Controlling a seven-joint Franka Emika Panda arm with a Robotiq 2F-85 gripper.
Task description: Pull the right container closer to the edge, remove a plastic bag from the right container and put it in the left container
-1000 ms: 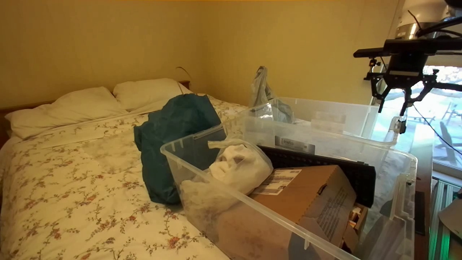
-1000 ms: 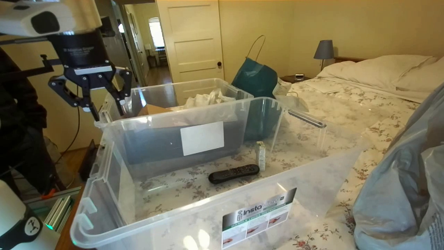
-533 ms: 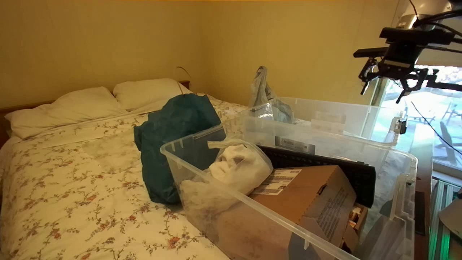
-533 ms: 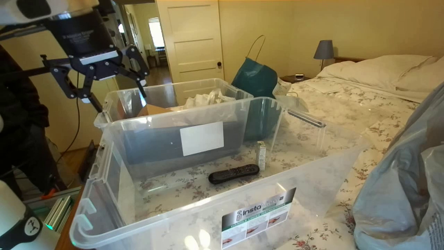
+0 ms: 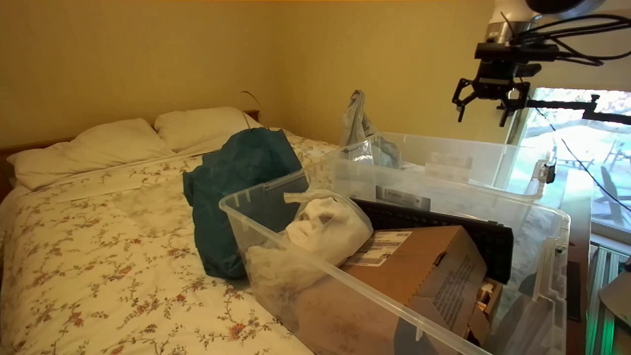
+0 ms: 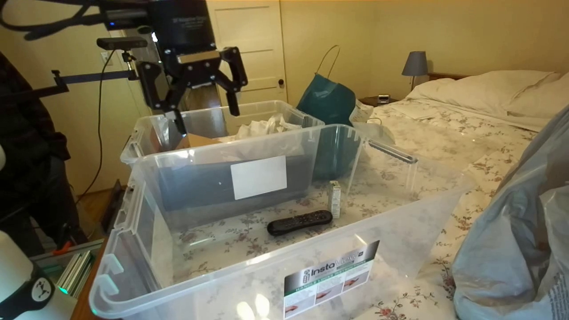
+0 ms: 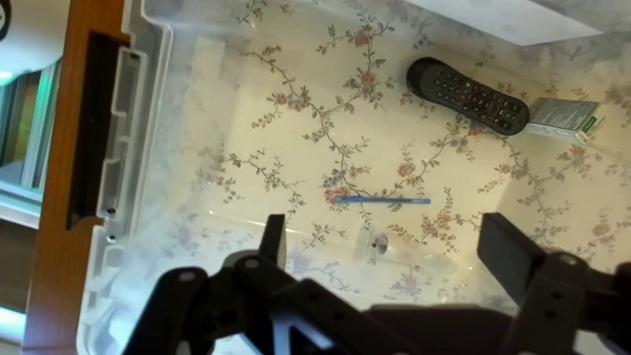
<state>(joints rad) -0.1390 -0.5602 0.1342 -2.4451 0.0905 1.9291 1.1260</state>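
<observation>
My gripper [image 7: 382, 236] stands open, nothing between its fingers, high over the right container [image 6: 200, 282], a pale clear tub. In both exterior views the gripper [image 5: 482, 121] [image 6: 208, 122] hangs above the tub rims. That tub holds a dark remote [image 7: 466, 96], a small box [image 7: 562, 116] and a blue pen [image 7: 382, 199]. A see-through object [image 7: 367, 244] with a shiny round spot shows by its wall; whether it is a plastic bag I cannot tell. Alongside is the left container [image 5: 355, 284], with a white plastic bag [image 5: 330, 231] next to a cardboard box [image 5: 409, 261].
Beside the tubs a teal bag [image 5: 236, 197] stands on the floral bed. A grey bag [image 6: 511, 249] sits outside the right container. The tub's latch side reaches a wooden edge [image 7: 84, 118]. A camera on a bar [image 6: 120, 42] stands near the gripper; a person is behind.
My gripper has lifted from the rims at the latch side and moved inward over the tubs, turning as it went. Its jaws have spread wider. Both containers and their contents look unmoved.
</observation>
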